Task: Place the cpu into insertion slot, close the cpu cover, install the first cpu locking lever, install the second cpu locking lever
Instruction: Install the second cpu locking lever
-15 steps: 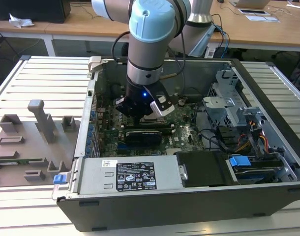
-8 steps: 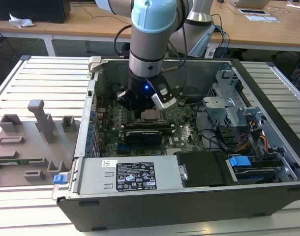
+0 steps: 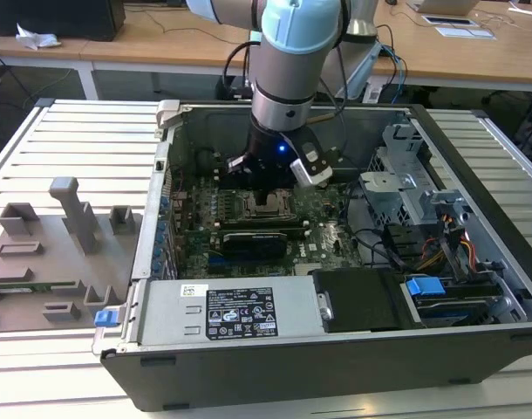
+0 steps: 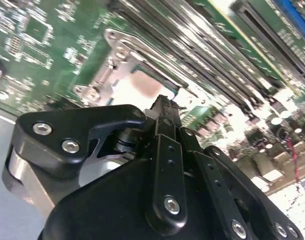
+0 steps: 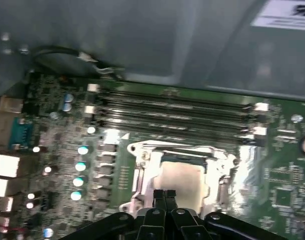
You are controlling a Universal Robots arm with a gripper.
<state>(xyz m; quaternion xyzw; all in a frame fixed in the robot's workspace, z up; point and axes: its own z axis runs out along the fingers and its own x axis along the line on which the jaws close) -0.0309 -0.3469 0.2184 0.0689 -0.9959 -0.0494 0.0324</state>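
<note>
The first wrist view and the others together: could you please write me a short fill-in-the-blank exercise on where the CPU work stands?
1. The cpu lies in the socket on the ____ motherboard.
2. The cpu cover is a silvery metal ____ around the cpu.
3. The gripper hangs right ____ the socket, its fingers pressed together.

Missing words: green; frame; above

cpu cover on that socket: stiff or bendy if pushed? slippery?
The cpu cover is a thin metal frame with an open centre, so it probably flexes under off-centre pushes. Its shiny surface looks slippery. Lying flat around the cpu, it likely won't tip.
</note>
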